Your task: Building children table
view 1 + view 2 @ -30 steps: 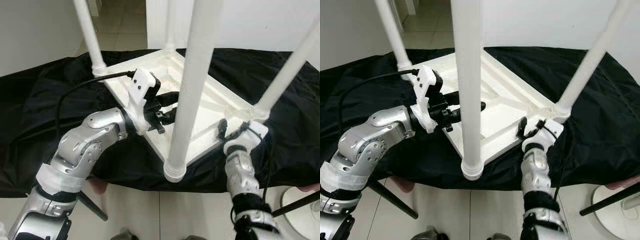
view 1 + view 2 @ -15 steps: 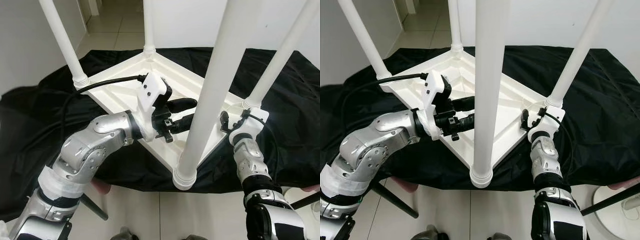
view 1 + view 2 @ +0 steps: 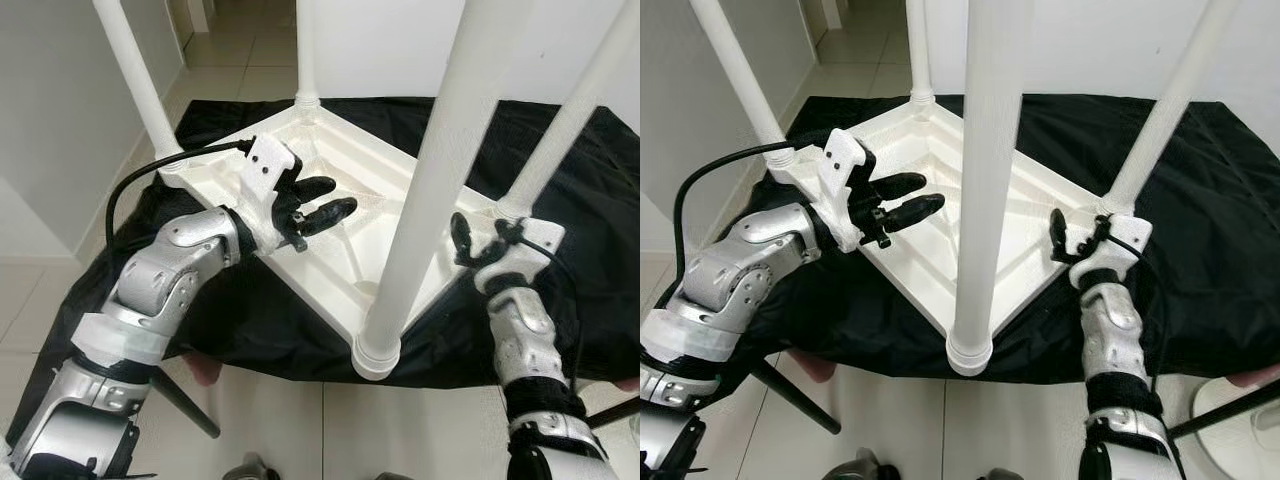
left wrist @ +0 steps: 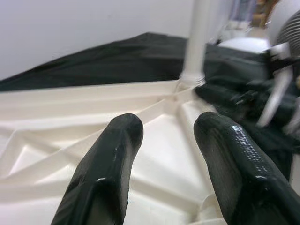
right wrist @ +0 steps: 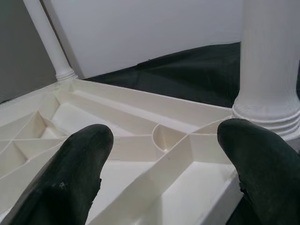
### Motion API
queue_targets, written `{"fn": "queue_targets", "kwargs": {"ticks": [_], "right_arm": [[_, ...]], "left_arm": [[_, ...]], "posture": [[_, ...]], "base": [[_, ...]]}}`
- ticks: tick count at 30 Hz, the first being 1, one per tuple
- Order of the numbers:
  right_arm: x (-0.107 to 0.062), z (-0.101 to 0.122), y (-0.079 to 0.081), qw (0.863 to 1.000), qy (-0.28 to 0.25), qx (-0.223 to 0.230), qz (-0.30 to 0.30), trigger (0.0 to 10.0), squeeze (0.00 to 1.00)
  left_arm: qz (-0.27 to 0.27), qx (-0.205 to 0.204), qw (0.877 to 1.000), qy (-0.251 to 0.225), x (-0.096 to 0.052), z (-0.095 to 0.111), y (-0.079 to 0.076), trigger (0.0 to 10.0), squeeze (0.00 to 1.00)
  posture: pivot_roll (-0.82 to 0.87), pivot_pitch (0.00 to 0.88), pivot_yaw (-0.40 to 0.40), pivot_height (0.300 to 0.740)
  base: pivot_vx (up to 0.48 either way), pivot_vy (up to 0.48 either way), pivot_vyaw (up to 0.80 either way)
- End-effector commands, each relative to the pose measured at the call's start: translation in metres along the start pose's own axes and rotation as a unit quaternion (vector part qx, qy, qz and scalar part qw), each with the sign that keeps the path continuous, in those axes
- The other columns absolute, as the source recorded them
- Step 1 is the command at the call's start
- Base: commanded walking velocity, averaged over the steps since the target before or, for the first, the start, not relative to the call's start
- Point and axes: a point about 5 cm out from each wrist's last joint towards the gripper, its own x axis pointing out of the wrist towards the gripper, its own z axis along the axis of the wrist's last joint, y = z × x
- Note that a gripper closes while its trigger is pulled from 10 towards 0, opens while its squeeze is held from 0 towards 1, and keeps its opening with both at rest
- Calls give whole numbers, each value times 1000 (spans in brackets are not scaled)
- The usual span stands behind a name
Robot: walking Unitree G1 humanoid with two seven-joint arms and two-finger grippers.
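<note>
The white children's table (image 3: 375, 170) lies upside down on a black cloth, its four white legs pointing up. The near leg (image 3: 425, 190) rises in the middle of the view, and the right leg (image 3: 572, 115) stands at the right corner. My left gripper (image 3: 335, 197) hovers open over the ribbed underside near the table's left edge, left of the near leg, with nothing between its fingers (image 4: 115, 154). My right gripper (image 3: 475, 245) stands open at the right corner, its fingers (image 5: 70, 178) spread over the ribs beside the base of the right leg (image 5: 269, 70).
The black cloth (image 3: 290, 320) covers the low support under the table and hangs over its front. Tiled floor (image 3: 300, 420) lies in front of me, and a wall stands on the left. A black stand leg (image 3: 185, 405) slants out at lower left, another (image 3: 1220, 410) at lower right.
The table has turned and the cloth has shifted. My left gripper has drawn back from the near leg toward the table's left edge. My right gripper stays at the right corner.
</note>
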Motion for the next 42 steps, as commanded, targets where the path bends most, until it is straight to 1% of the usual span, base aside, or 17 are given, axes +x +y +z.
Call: {"fn": "queue_targets", "kwargs": {"ticks": [1, 2, 4, 7, 8, 10, 17, 19, 20, 22, 23, 29, 30, 31, 34, 35, 42], "right_arm": [[-2, 0, -2, 1000, 2, 1, 3, 10000, 0], [-2, 0, -2, 1000, 2, 1, 3, 10000, 0], [-10, 4, -9, 999, 5, -16, 33, 10000, 0], [-10, 4, -9, 999, 5, -16, 33, 10000, 0], [-18, 9, -8, 997, 9, -25, 77, 10000, 0], [-25, 15, -2, 993, 9, -25, 114, 10000, 0], [-30, 19, -1, 991, 11, -33, 133, 10000, 0], [-32, 21, -3, 990, 13, -40, 138, 10000, 0], [-34, 24, -6, 989, 15, -45, 141, 10000, 0], [-34, 24, -6, 989, 15, -45, 141, 10000, 0], [-37, 26, -7, 988, 17, -50, 144, 10000, 0], [-38, 27, -8, 988, 18, -53, 146, 10000, 0], [-40, 27, -6, 987, 19, -54, 149, 10000, 0], [-42, 27, -5, 987, 20, -53, 152, 10000, 0], [-43, 27, -3, 987, 20, -50, 152, 10000, 0], [-45, 28, -3, 987, 21, -45, 150, 10000, 0], [-50, 27, 0, 986, 31, -37, 159, 10000, 0]], "left_arm": [[-25, 11, 1000, 1, 0, 1, 0, 10000, 0], [-25, 11, 1000, 1, 0, 1, 0, 10000, 0], [10, 17, 999, 26, -14, -9, 23, 10000, 0], [10, 17, 999, 26, -14, -9, 23, 10000, 0], [12, 7, 998, 60, -32, -25, 31, 10000, 0], [-3, -6, 997, 83, -46, -39, 28, 10000, 0], [-17, -7, 994, 105, -54, -50, 25, 10000, 0], [-31, -10, 992, 120, -60, -56, 22, 10000, 0], [-57, -15, 988, 141, -66, -64, 14, 10000, 0], [-57, -15, 988, 141, -66, -64, 14, 10000, 0], [-89, -18, 983, 162, -71, -72, 6, 10000, 0], [-115, -16, 976, 184, -74, -80, -1, 10000, 0], [-135, -21, 970, 200, -75, -87, -6, 10000, 420], [-142, -14, 968, 207, -73, -92, -9, 10000, 1000], [-139, 3, 969, 207, -69, -94, -11, 10000, 1000], [-130, 20, 971, 201, -65, -94, -12, 10000, 0], [-124, 56, 975, 174, -53, -87, -18, 10000, 0]], "posture": [[-12, 11, 69, 740], [-12, 11, 69, 740], [-35, 15, 84, 740], [-35, 15, 84, 740], [-48, 17, 91, 740], [-50, 17, 92, 740], [-65, 19, 95, 740], [-67, 19, 95, 740], [-67, 21, 93, 740], [-67, 21, 93, 740], [-67, 20, 94, 740], [-67, 20, 94, 740], [-77, 18, 102, 740], [-78, 16, 102, 740], [-79, 13, 101, 740], [-79, 12, 98, 740], [-76, 8, 91, 740]], "base": [[0, 0, 0], [0, 0, 0], [0, 0, 0], [0, 0, 0], [0, 0, 0], [0, 0, 0], [0, 0, 0], [0, 0, 0], [0, 0, 0], [0, 0, 0], [0, 0, 0], [0, 0, 0], [0, 0, 0], [0, 0, 0], [0, 0, 0], [0, 0, 0], [0, 0, 0]]}}
